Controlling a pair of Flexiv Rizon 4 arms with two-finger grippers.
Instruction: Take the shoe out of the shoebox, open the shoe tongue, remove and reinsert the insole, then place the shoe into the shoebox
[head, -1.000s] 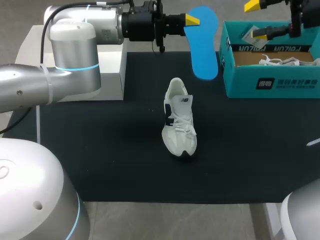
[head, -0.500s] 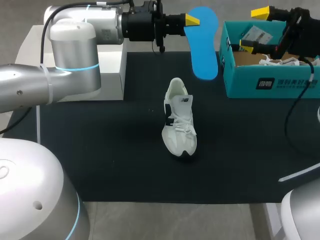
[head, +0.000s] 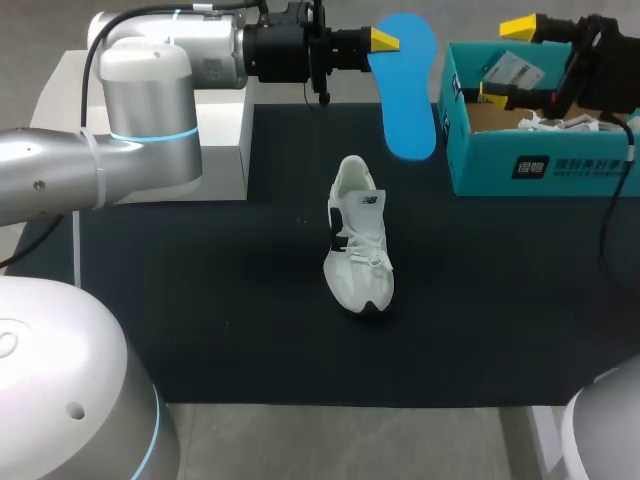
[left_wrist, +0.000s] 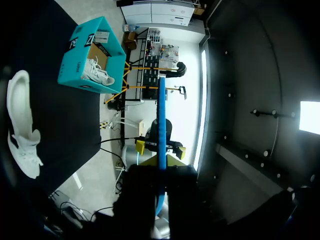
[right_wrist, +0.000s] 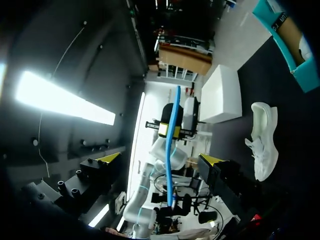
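My left gripper (head: 384, 40) is shut on the toe end of a blue insole (head: 408, 85), which hangs in the air behind the shoe. In the left wrist view the insole (left_wrist: 161, 115) runs edge-on out from between the left gripper's (left_wrist: 161, 172) dark fingers. The white shoe (head: 358, 238) lies on the black mat, toe toward the front edge. My right gripper (head: 512, 60) stands wide open over the left end of the teal shoebox (head: 545, 165), holding nothing. From the right wrist, the right gripper (right_wrist: 160, 160) faces the insole (right_wrist: 172, 145).
A second white shoe (head: 565, 123) and paper lie inside the shoebox. A white block (head: 225, 130) stands at the back left under my left arm. The black mat (head: 200, 300) covers the table around the shoe.
My right gripper has come down and to the left over the shoebox, turning its fingers toward the insole. The left arm, insole and shoe have not moved.
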